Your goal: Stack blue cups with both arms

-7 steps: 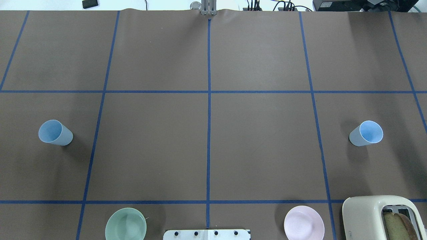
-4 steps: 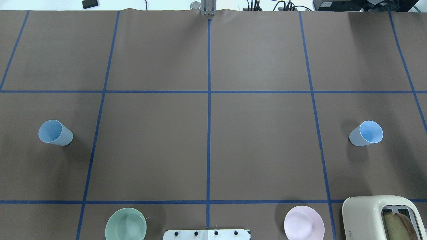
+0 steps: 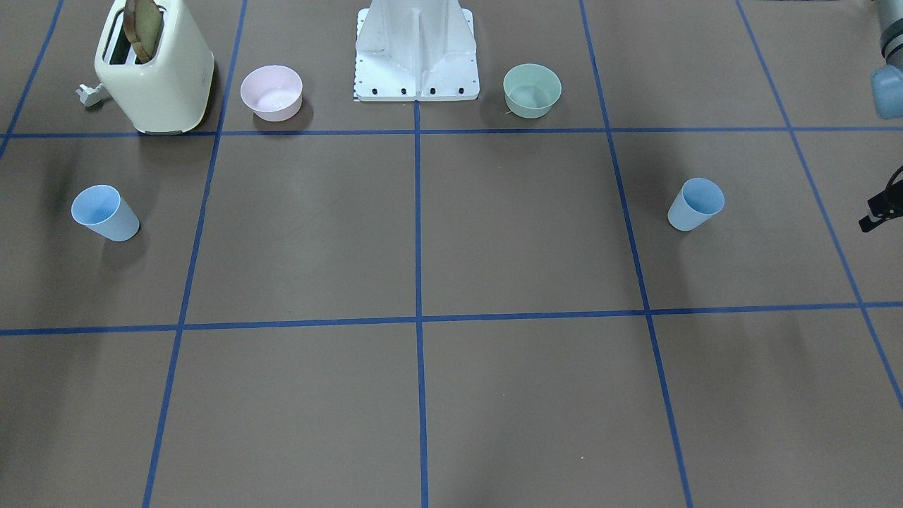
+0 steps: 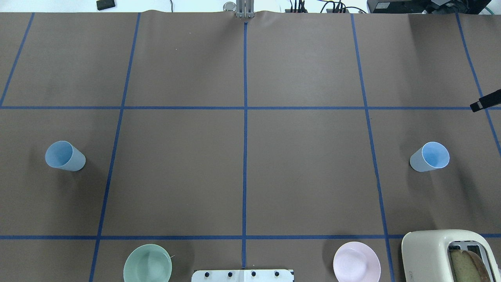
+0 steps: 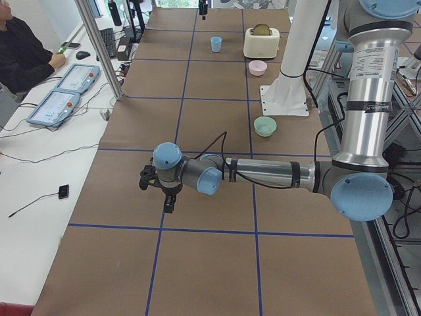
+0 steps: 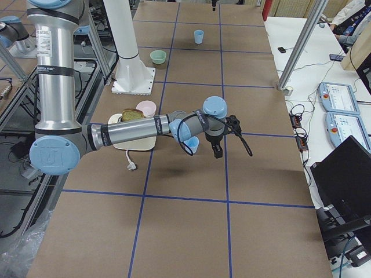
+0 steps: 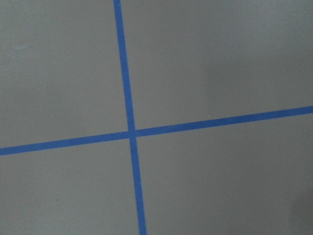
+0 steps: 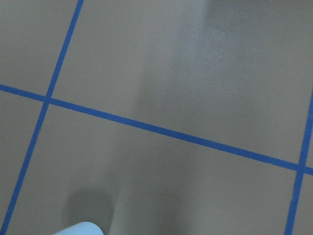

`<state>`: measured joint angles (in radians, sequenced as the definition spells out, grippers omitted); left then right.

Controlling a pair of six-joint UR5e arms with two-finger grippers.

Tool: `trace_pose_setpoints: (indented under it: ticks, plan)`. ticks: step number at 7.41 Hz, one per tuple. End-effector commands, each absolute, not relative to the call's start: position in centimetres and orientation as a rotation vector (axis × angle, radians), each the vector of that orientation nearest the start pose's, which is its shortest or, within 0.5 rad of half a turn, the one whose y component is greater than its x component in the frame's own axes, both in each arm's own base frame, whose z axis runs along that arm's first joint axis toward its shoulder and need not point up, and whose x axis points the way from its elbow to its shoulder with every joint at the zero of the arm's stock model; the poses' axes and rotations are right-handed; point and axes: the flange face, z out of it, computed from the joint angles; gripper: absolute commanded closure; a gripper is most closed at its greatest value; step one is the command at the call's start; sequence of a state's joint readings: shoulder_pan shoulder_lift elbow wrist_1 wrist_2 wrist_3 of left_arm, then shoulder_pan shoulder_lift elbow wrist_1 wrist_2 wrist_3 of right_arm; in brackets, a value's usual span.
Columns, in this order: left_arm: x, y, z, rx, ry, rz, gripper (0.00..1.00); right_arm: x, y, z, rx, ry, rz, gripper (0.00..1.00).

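Blue cups, smooth tapered plastic tumblers, upright, well apart on matte brown table, left cup, round mint-green bowl, round pink bowl, right cup, glossy cream toaster, left gripper, right gripper, neither holding a cup, finger spread cannot be told.

The worktop is matt brown, paper-like; the blue cups look smooth plastic; the cream toaster has a slight sheen.

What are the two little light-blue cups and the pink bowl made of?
The pale blue tapered cup on the robot's left and the matching blue cup on its right look like smooth plastic: thin walls, even colour, soft sheen. The round pale pink bowl looks like plastic too, though glazed ceramic is possible.
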<state>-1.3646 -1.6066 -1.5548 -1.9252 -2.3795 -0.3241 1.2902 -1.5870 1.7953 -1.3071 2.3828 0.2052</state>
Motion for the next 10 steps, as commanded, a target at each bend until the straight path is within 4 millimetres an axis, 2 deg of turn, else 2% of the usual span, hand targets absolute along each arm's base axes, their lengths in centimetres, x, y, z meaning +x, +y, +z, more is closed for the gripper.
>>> trace_pose_setpoints:
  ticks: [1, 2, 5, 7, 9, 10]
  plan:
    - [9.2, -52.2, 58.0, 0.110, 0.920, 0.001, 0.01, -10.2, -48.9, 50.3, 0.255, -0.891, -0.319, 0.00]
    - [11.5, -51.4, 55.0, 0.094, 0.939, -0.031, 0.01, -11.3, -48.3, 50.5, 0.243, -0.894, -0.342, 0.00]
    - [14.7, -49.7, 51.8, 0.071, 0.967, -0.031, 0.01, -12.1, -46.3, 51.9, 0.237, -0.853, -0.359, 0.00]
    - [15.6, -46.9, 51.2, 0.099, 0.924, -0.015, 0.01, -12.8, -44.5, 53.3, 0.237, -0.858, -0.364, 0.00]
    - [17.7, -45.8, 50.9, 0.066, 0.925, -0.012, 0.01, -14.2, -43.2, 54.2, 0.240, -0.841, -0.374, 0.00]
    - [18.5, -45.3, 50.7, 0.053, 0.928, -0.006, 0.02, -14.7, -43.3, 54.1, 0.245, -0.837, -0.383, 0.00]
